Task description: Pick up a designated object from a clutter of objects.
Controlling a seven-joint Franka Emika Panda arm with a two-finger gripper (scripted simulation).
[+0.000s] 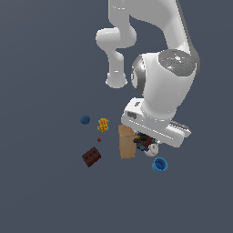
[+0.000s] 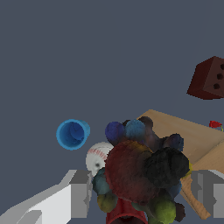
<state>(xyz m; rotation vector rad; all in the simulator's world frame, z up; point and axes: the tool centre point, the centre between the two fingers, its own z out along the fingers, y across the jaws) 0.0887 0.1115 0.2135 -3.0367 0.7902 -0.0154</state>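
While the white arm is leaning low over the clutter in the exterior view, its hand (image 1: 144, 142) is sitting right on top of the dark lumpy object (image 1: 141, 140), which is showing only as a blackish, speckled patch under the wrist block, just beside the tan box (image 1: 126, 142) on the exterior view's right side of it. In the wrist view the dark lumpy object (image 2: 144, 170) is filling the space between the two grey fingers (image 2: 80, 192), with its blue, green, reddish and black lumps bulging toward the camera. The fingers are standing on either side of it, spread to its width, and both are appearing to press against its flanks, so the hand is looking closed around it; whether it is lifted off the desk (image 1: 45, 182) I cannot tell.

The white baseball (image 2: 98, 156) is lying just behind the object, touching or nearly touching it, and the blue cup (image 2: 72, 134) is standing upright a little further off, mouth toward the wrist camera. A red cup (image 2: 126, 214) is peeking out beneath the object. The dark red brick (image 1: 91, 156) is resting well apart toward the exterior view's left, with the yellow lump (image 1: 103, 124) and the blue ball (image 1: 85, 119) beyond it.
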